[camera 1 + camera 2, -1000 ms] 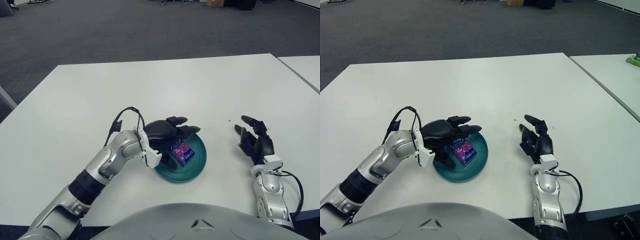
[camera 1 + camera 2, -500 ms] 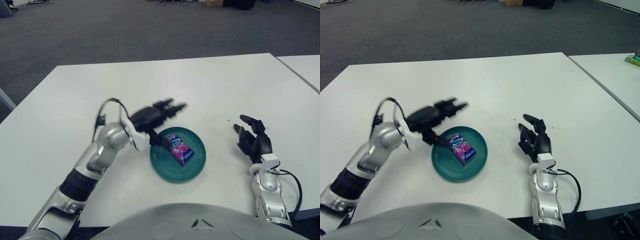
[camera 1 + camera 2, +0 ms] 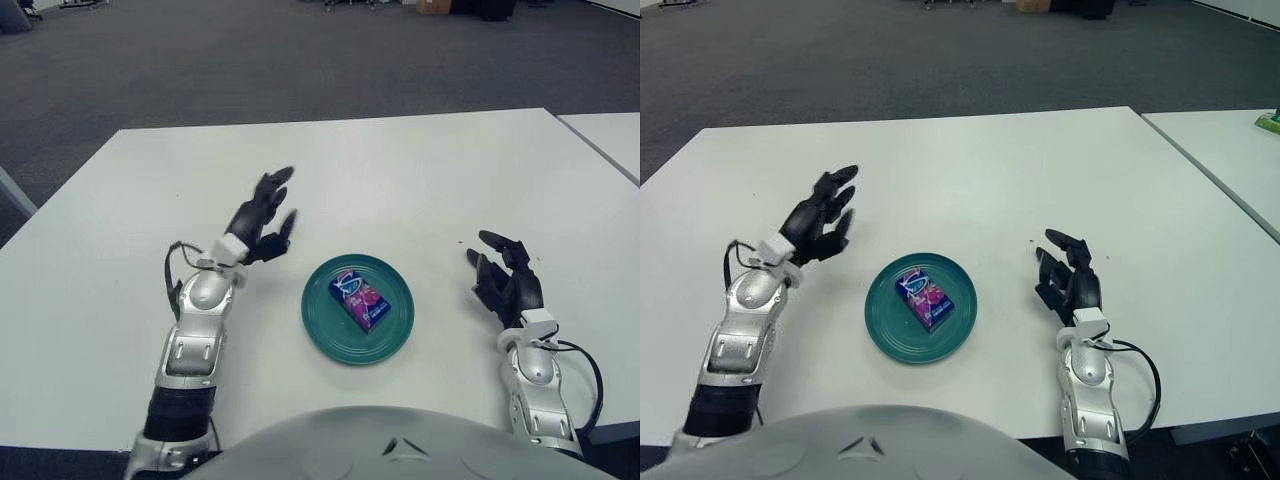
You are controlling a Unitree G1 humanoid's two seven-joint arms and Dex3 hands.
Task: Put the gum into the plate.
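Gum (image 3: 359, 300): I see a small blue-and-pink pack lying flat inside the plate (image 3: 393, 335), roughly centred, long axis running diagonally from upper left to lower right. Nothing touches it.

Plate: teal, round, sitting on the white table (image 3: 420, 170) in front of the robot's torso, between the two arms.

Left hand (image 3: 262, 220): I read it as open and empty. Fingers are spread and extended, pointing away from the robot and slightly toward the plate side. The hand is up and to the left of the plate, clear of its rim and apart from the gum. The silver forearm runs back from it toward the near table edge, with a black cable looping by the wrist.

Right hand (image 3: 1068, 278): to the right of the plate, well apart from it. Fingers loosely spread, nothing held. I cannot tell whether it touches the tabletop.

Surroundings: a second white table (image 3: 1240, 160) adjoins on the right, with a small green item (image 3: 1268, 122) at its far edge. Grey carpet floor (image 3: 250, 60) beyond.
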